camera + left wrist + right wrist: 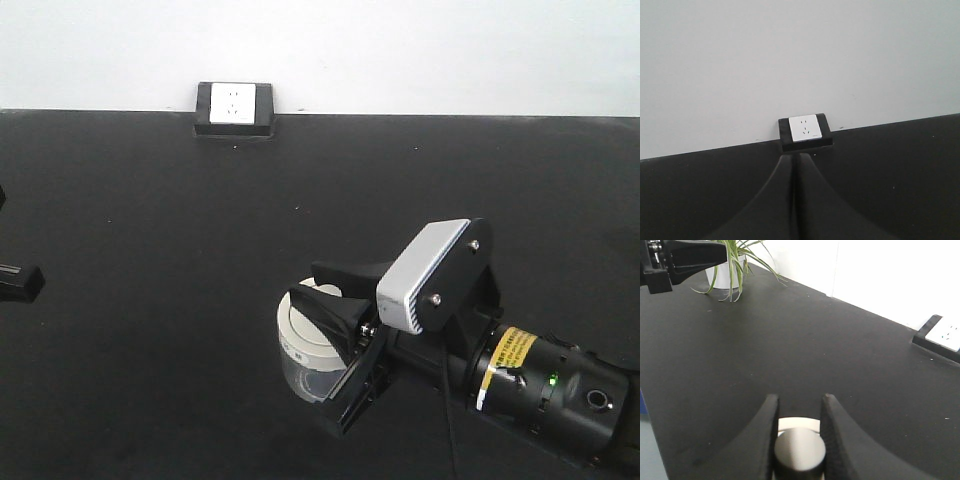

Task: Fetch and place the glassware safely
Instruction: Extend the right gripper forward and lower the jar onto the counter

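Already the right gripper (800, 407) has the glass jar (300, 352) between its fingers. The jar stands on the black table (150, 200) in the near middle, directly in front of the jaws rather than to either side. In the right wrist view, the round top of its cream-white lid (798, 426) fills the gap, and both black fingers (762, 440) look pressed against it. The jaws are therefore only part-way open, held apart by the jar's width, and this reads as a grip.

The jar is squat and upright, with its axis vertical. The arm reaches in low from the near right, with one finger on the far side and one on the near side. Whether the base still touches the table cannot be told.

The left gripper (792, 165) has its fingers closed flat together on nothing. It faces the wall socket (805, 128), well apart from the jar, so the right arm is clearly the nearer one. Any lift should probably go straight up along the jar's axis, since the glass walls are smooth and the lid may only be resting on top.
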Tool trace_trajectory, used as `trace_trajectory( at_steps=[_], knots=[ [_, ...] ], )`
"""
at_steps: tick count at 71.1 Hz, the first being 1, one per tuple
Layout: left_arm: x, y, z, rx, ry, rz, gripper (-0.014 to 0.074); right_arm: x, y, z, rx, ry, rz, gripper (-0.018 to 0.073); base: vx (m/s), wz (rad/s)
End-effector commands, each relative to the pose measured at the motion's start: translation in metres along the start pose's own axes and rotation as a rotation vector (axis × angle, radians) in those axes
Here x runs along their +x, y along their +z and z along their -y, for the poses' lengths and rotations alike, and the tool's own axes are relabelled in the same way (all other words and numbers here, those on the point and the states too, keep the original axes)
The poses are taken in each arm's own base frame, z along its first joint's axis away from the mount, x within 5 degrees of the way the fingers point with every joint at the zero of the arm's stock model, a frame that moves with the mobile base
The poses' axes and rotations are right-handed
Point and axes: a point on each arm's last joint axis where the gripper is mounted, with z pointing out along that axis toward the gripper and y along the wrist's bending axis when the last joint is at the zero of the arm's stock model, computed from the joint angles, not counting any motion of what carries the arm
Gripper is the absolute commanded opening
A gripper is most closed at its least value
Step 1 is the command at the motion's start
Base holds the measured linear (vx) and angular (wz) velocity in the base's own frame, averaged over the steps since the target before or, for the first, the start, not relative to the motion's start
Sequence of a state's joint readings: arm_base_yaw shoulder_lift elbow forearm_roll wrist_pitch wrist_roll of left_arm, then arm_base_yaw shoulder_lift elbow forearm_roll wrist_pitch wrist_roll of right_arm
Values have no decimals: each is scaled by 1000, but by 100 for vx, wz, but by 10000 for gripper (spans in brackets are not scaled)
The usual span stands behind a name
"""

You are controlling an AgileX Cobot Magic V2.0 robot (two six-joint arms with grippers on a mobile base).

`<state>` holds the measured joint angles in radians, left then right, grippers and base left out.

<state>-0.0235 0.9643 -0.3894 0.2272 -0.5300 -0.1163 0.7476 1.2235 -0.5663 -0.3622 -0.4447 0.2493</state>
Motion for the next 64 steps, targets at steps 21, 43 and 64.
trace_trajectory(
  at_steps=[21,43,64],
  knots=[
    [-16,1,0,2,-12,105,-7,-23,-3,0,-13,-3,147,-3,0,0],
    [-16,1,0,2,-12,105,-7,-27,-2,11,19,-54,225,-1,0,0],
    [-16,1,0,2,-12,105,-7,-6,11,54,122,-51,257,-1,0,0]
  ],
)
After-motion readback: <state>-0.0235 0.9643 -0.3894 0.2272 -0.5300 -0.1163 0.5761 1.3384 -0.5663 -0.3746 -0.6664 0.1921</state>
